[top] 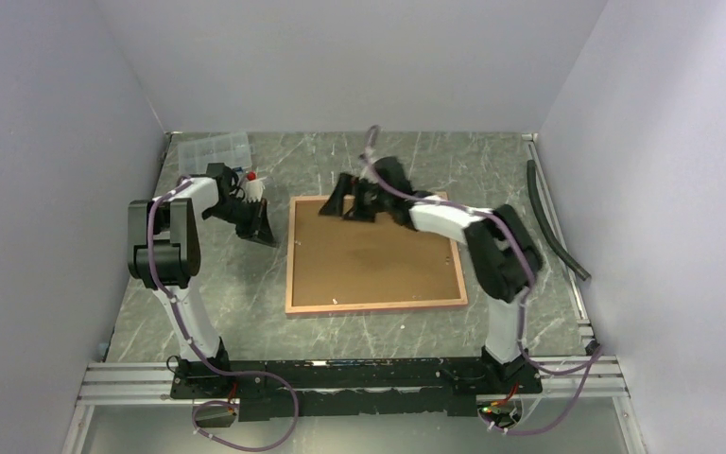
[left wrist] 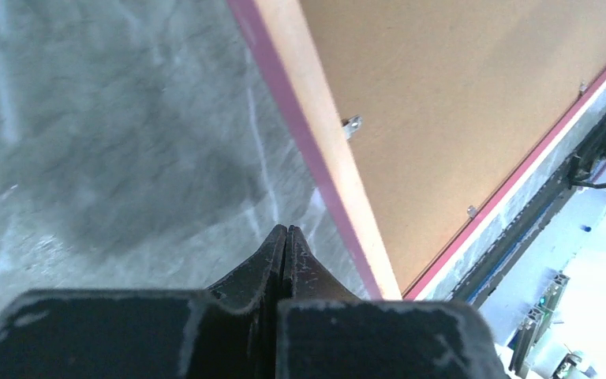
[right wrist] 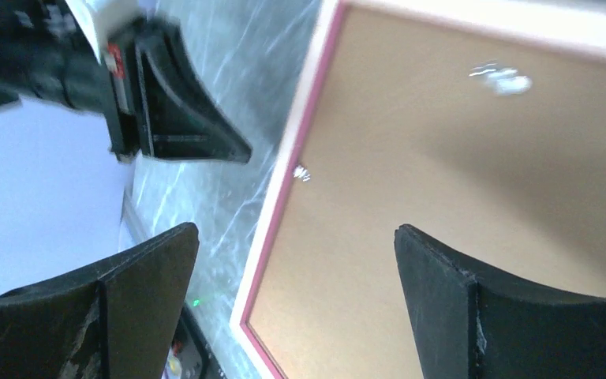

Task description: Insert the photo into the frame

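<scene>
Nearest, the two arm bases are bolted to a metal rail [top: 132, 383] at the table's [top: 246, 303] near edge. The table top is grey-green and marbled.

Beyond the bases, the frame [top: 378, 305] lies flat on the table, back upward. Its rails are tan with a pink outer edge, which the left wrist view [left wrist: 308, 134] also shows. A brown backing board [top: 378, 260] fills its opening. Small metal tabs [left wrist: 352, 125] stand along the inner edge of the rails. What lies beneath the board cannot be seen.

Left gripper [top: 267, 234]: low over bare table, just beside the frame's left rail and apart from it. The wrist view shows the fingers pressed together [left wrist: 286, 237] with nothing between them.

Right gripper [top: 350, 203]: over the far left corner of the frame, pointing toward the left arm. Its own camera shows the fingers spread wide [right wrist: 296, 233] and holding nothing. The board and the pink edge [right wrist: 280, 213] are in view between them. The fingertips do not touch the frame.

Farthest, a clear plastic box [top: 213, 149] sits in the far left corner of the table. A black hose [top: 556, 227] lies along the right wall.
</scene>
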Robot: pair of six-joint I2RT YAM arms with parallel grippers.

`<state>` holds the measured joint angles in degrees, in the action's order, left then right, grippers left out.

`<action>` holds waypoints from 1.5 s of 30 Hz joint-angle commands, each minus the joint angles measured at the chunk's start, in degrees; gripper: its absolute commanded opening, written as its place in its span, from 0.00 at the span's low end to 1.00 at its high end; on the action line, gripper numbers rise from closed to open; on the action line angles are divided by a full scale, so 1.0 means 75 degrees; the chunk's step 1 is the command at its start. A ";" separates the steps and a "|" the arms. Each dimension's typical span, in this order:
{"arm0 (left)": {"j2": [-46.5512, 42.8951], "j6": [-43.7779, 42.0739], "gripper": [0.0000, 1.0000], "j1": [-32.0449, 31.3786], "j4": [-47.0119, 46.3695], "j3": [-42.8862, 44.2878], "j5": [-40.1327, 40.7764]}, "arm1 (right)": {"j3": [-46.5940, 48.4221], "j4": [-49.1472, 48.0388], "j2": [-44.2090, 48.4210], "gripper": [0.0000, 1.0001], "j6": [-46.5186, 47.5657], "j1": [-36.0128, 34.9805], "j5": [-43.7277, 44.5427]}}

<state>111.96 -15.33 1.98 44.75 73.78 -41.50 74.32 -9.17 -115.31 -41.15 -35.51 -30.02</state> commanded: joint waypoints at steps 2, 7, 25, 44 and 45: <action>-0.0194 -0.0438 0.03 0.0042 0.0314 0.0037 0.0162 | -0.0768 0.1741 0.2162 1.00 0.0532 0.1377 0.2702; -0.0321 -0.0583 0.03 -0.0139 0.0109 -0.0361 0.0436 | -0.0971 0.3424 0.2517 1.00 0.0547 0.2667 0.4941; -0.0761 -0.0832 0.03 -0.1107 -0.0253 -0.1185 0.1111 | -0.0383 0.2626 0.0646 1.00 0.0114 0.3586 0.2384; -0.0628 -0.1812 0.32 -0.2644 0.1632 -0.0611 0.0325 | 0.6197 0.4546 -0.3106 1.00 0.0913 0.2066 0.2165; -0.0726 -0.1893 0.40 -0.2643 0.1778 -0.0611 0.0379 | 0.5933 0.4316 -0.2841 1.00 0.0964 0.2142 0.2330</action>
<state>107.00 -25.43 -17.02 58.74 65.58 -32.51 120.90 19.27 -142.82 -33.87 -18.26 -10.41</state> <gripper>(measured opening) 0.306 0.997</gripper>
